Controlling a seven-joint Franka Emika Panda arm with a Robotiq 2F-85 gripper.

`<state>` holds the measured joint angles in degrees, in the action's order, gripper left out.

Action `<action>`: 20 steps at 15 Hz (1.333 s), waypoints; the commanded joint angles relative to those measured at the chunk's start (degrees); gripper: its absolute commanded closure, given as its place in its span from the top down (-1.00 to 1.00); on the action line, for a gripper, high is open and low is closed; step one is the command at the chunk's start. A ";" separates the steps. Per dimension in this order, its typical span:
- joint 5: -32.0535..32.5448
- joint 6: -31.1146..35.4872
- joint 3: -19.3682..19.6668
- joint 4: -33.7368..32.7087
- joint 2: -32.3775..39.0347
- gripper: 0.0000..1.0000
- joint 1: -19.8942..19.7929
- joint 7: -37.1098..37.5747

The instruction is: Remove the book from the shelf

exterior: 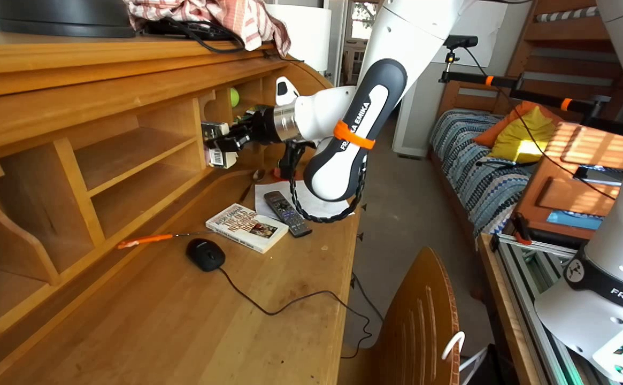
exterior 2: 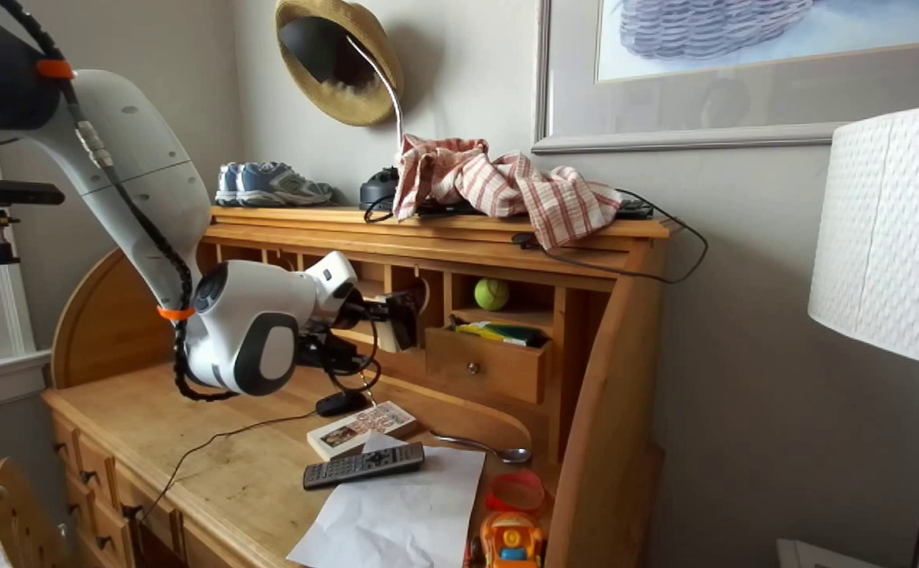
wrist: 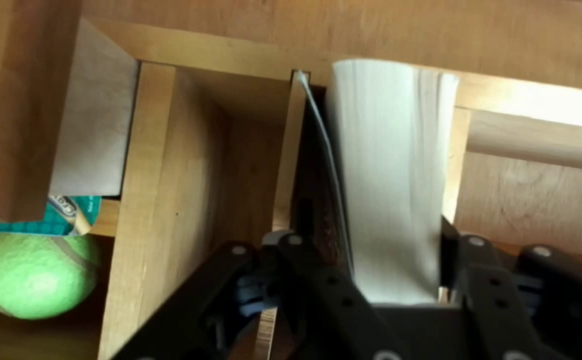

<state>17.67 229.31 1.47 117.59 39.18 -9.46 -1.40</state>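
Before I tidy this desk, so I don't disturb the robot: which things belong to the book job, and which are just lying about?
For the job:
book
pincer, straddling it
shelf

Just lying about:
white paperback
remote control
computer mouse
paper sheet
spoon
tennis ball
orange toy

Arm (exterior: 410, 32) is white with dark panels (exterior: 389, 69), EMIKA lettering (exterior: 362, 111), orange strap (exterior: 355, 137) and black cable (exterior: 322, 219). Wrist collar (exterior: 287, 123) is silver. Gripper (wrist: 376, 227) is black, screw heads (wrist: 476, 241) pale.
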 commanded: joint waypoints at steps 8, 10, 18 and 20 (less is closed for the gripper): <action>-1.33 -4.45 1.44 -0.21 1.85 -0.85 0.87 -1.04; 0.21 -2.33 1.46 4.92 0.58 -0.85 0.21 -0.63; -0.28 13.70 3.99 23.88 -2.38 -0.85 -3.00 0.41; -1.92 13.57 4.71 26.89 -4.41 -0.85 -3.08 -0.03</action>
<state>18.50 242.85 4.65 137.65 37.37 -12.53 -0.44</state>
